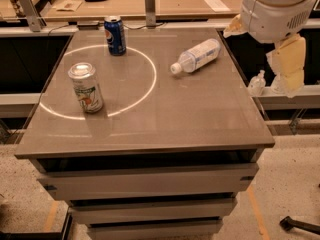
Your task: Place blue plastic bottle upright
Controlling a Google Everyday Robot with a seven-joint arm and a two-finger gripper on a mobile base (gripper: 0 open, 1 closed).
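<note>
The blue plastic bottle is clear, with a white cap and a white-and-pale-blue label. It lies on its side at the back right of the grey table, with its cap pointing toward the front left. My arm's white body comes in at the top right. My gripper hangs just beyond the table's right edge, to the right of the bottle and apart from it. It holds nothing that I can see.
A dark blue soda can stands at the back left. A green-and-white can stands at the left, on a ring of light. Small clear pump bottles sit on a lower ledge at the right. A wooden desk with metal posts runs behind.
</note>
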